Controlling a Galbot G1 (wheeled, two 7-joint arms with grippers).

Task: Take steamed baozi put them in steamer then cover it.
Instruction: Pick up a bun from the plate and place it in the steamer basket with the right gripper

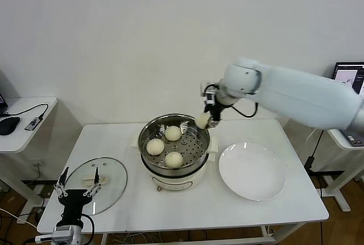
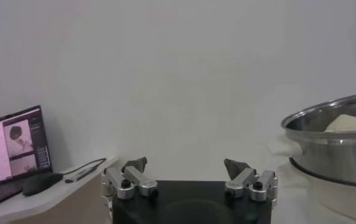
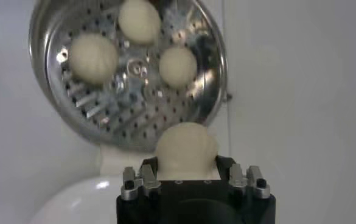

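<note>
- The right gripper's fingers are closed on the fourth baozi, so the bun sits pinched between them, up in the air at the far right rim of the steamer.
- Three other baozi are already on the perforated tray: one at the back, one on the left, one at the front.
- The white plate just right of the steamer has nothing left on it, so this looks like the last bun of the loading step.
- The free spot on the tray is the right side, pretty much under the gripper. Next move is probably to come in over that gap, lower, then let go without bumping the neighbours.
- The left gripper waits at the near left edge of the tabletop with fingers spread wide and holding nothing.
- The cover lies flat on the tabletop left of the steamer, right by that gripper, so covering is still to do.
</note>
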